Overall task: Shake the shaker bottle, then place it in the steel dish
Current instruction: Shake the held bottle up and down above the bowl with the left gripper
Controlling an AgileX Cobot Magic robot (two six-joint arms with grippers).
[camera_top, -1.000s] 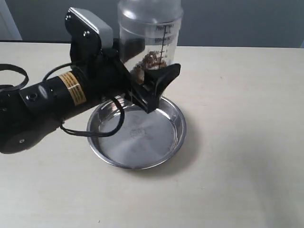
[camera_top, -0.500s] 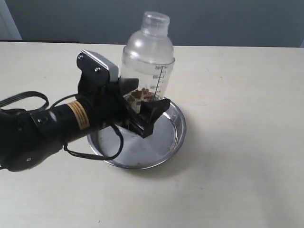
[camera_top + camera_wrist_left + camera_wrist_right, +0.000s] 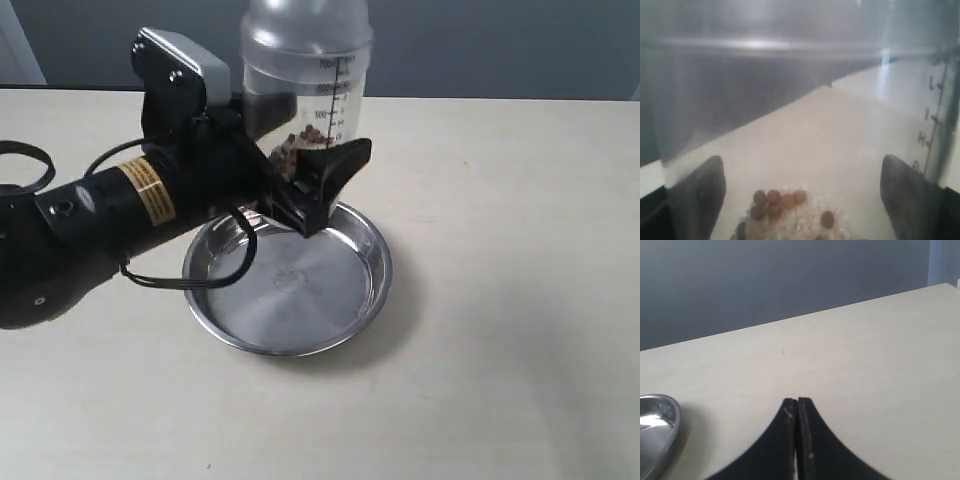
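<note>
Above the steel dish (image 3: 300,295), the left gripper (image 3: 303,148) clasps the shaker bottle (image 3: 305,60) upright (brown beads (image 3: 774,201) inside), while the right gripper (image 3: 797,412) rests closed and empty over the table (image 3: 865,340).

Pale cream table (image 3: 500,300), matte, a few faint specks and scuffs. Steel dish (image 3: 300,300) sitting flat on it, left of centre, well in from every edge. Soft shadow on tabletop along dish's right and near rim.
</note>
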